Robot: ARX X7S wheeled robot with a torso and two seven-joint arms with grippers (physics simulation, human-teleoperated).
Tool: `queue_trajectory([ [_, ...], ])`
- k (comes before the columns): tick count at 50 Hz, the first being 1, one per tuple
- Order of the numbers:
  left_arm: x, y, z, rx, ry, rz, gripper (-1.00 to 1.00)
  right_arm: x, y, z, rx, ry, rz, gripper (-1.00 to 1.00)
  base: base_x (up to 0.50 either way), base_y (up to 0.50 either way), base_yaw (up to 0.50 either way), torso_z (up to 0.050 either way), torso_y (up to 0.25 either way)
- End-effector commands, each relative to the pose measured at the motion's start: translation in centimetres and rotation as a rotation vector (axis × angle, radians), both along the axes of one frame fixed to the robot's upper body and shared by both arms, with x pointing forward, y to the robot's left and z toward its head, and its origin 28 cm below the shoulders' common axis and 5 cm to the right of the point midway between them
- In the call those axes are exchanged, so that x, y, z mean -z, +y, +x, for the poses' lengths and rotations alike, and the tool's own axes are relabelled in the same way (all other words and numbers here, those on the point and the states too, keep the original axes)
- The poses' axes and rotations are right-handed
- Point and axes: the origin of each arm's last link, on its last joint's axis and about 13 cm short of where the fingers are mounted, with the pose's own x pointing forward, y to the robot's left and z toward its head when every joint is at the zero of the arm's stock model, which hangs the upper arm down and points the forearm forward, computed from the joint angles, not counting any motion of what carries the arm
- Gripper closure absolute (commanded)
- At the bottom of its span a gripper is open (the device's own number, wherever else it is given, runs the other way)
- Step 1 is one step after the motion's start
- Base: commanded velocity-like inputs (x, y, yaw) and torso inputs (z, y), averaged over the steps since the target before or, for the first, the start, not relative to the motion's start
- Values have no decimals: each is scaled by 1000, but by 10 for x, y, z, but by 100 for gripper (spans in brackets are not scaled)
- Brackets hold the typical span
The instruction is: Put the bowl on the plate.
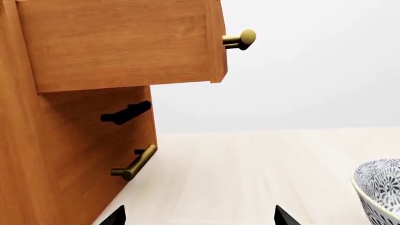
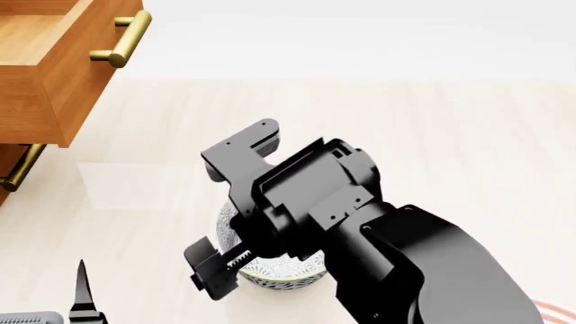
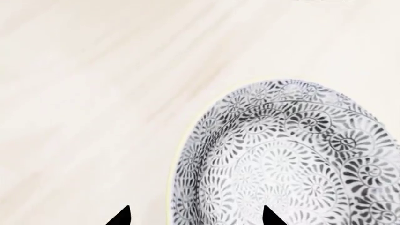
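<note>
Head view looks down on the right arm (image 2: 360,229), a big black mass stretched over the pale wooden tabletop (image 2: 432,135), hiding most of the bowl (image 2: 279,277) beneath its wrist. Only the bowl's near side and a bit of patterned wall show there, resting on the table. At the lower right corner a thin sliver of red ring marks the plate (image 2: 556,312), well apart from the bowl.

From the right wrist camera, the right gripper (image 3: 194,216) shows two dark fingertips (image 3: 120,218) spread wide, one over bare table and the other over the bowl's inside near its rim. They straddle the rim and hold nothing; I cannot tell whether either tip touches the bowl.

At the upper left stands a wooden cabinet (image 2: 36,88) with its top drawer (image 1: 125,47) pulled out, a brass handle (image 2: 121,40) on the front and another brass handle (image 1: 134,163) lower down.

From the left wrist camera, the left gripper (image 1: 198,218) also has its two tips set far apart, with nothing between them but table. The bowl's edge sits off to one side, near but apart.
</note>
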Motion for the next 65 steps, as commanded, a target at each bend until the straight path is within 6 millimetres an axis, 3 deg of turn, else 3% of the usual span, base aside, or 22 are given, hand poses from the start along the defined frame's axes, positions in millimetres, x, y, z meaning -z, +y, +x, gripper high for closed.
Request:
queue_trajectory([
  [1,-1,0,0,1,-4,3,-100,1,1,-1,-17,-8,-21,-100,0,0,0,0,0],
  [31,-5,-1,-5,17,-70,31,-100,3,-5,2,3,-5,-25,-100,0,0,0,0,0],
  [65,-5,-1,-6,26,-64,21,-100,7,-2,0,-15,0,-30,-100,0,0,0,0,-84],
])
